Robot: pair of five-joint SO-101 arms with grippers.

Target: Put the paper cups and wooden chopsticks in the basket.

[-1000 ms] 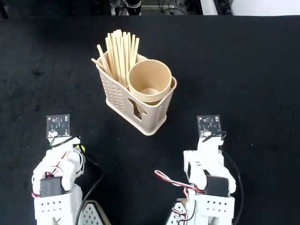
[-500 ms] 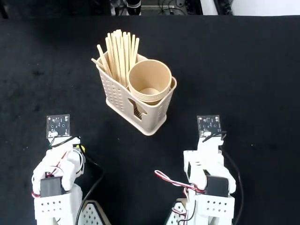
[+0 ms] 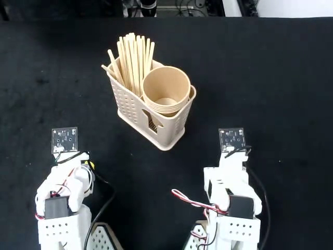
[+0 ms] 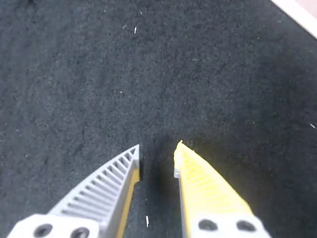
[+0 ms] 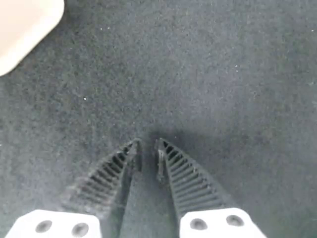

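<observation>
Beige perforated basket with upright chopsticks and nested cups.

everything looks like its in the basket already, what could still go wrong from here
1. The wooden chopsticks stand tall and fan out past the rim of the basket; an arm passing low over them could flick some out.
2. The paper cups sit stacked at one end of the narrow basket, so a sideways knock there might tip it.
</observation>
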